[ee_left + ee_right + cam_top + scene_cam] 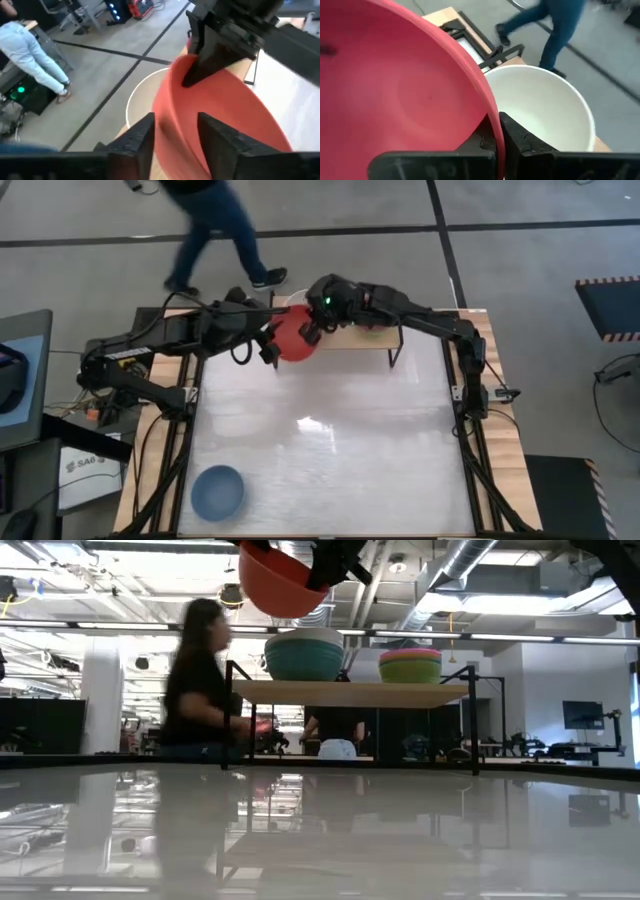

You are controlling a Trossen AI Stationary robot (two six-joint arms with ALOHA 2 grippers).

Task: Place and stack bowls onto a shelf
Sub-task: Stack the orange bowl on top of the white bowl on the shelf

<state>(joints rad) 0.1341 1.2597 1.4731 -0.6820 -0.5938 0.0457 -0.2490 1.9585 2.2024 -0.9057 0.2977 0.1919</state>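
Both grippers meet at the red bowl [296, 336], which hangs in the air at about 12 o'clock on the table [330, 470], just above the shelf's [350, 692] left end. The right gripper [496, 137] pinches the bowl's rim between its closed fingers, one inside and one outside the wall. The left gripper [175, 135] also straddles the rim on the opposite side, fingers [227, 145] either side of the red wall; whether they press on it I cannot tell.

Directly under the red bowl sits the white bowl [545, 107], open side up; in the low view it rests inside a teal bowl [305, 662] on the shelf. The red bowl is above them, not touching. At the shelf's right part stands a small stack [410, 666] with lime green and pink bands.

A blue bowl [217, 491] lies alone at about 7 o'clock on the table, well apart from everything.

A person [215, 230] in jeans walks on the floor beyond the table, at 11 o'clock.
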